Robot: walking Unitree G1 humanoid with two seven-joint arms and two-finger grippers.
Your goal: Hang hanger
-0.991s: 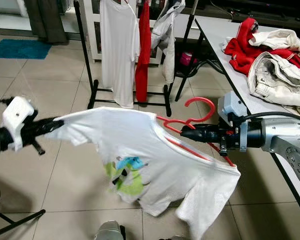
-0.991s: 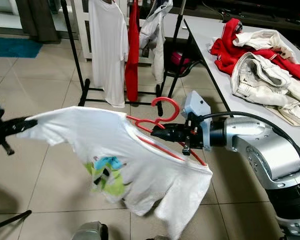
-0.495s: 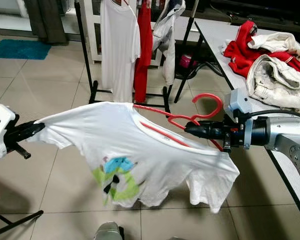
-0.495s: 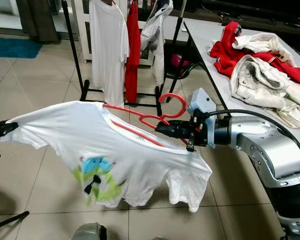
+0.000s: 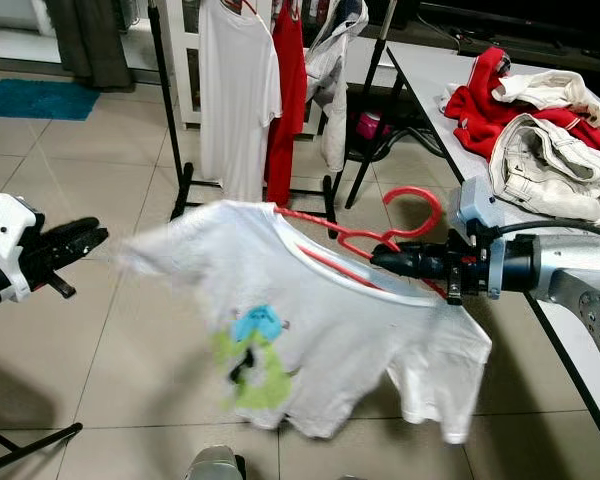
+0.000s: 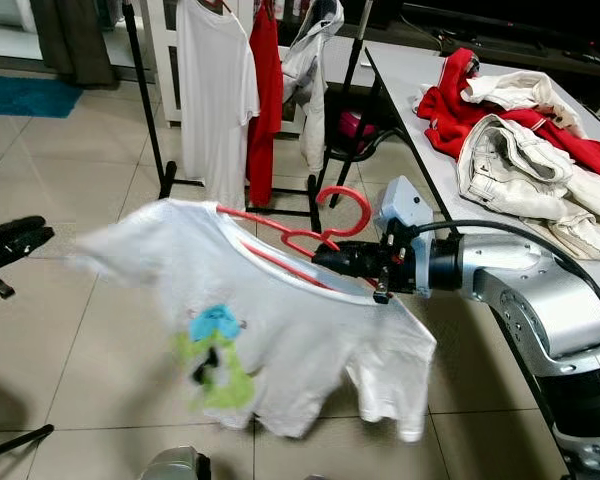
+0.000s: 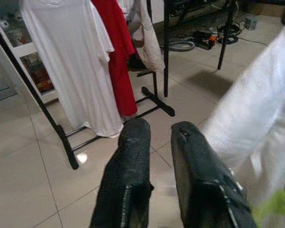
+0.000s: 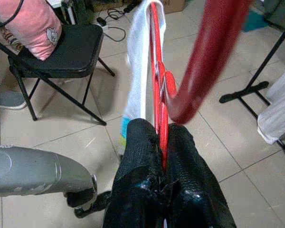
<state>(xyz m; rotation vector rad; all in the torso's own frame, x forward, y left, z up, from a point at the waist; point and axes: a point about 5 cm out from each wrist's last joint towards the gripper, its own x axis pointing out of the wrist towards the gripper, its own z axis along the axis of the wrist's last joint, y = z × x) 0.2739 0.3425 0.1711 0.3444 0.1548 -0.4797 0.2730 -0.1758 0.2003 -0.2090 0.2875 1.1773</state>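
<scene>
A red hanger (image 5: 413,189) carries a white T-shirt (image 5: 310,340) with a blue and green print. The shirt hangs blurred from it above the tiled floor. My right gripper (image 5: 377,260) is shut on the hanger just below its hook, and the right wrist view shows the red wire pinched in that gripper (image 8: 160,127). My left gripper (image 5: 92,238) is out to the left, open and holding nothing, a short gap away from the shirt's sleeve. Its fingers (image 7: 133,142) stand apart. The black clothes rack (image 5: 170,100) stands behind, with a white shirt (image 5: 238,100) and a red garment (image 5: 286,100) on it.
A white table (image 5: 430,60) along the right carries a pile of red and white clothes (image 5: 540,110). The rack's black feet (image 5: 260,208) rest on the floor just beyond the shirt. A black folding chair (image 8: 71,52) with a pink cushion stands nearby.
My left gripper has let go of the sleeve and opened. The shirt has dropped from its stretched spread and swings down under the hanger. The right gripper has barely moved.
</scene>
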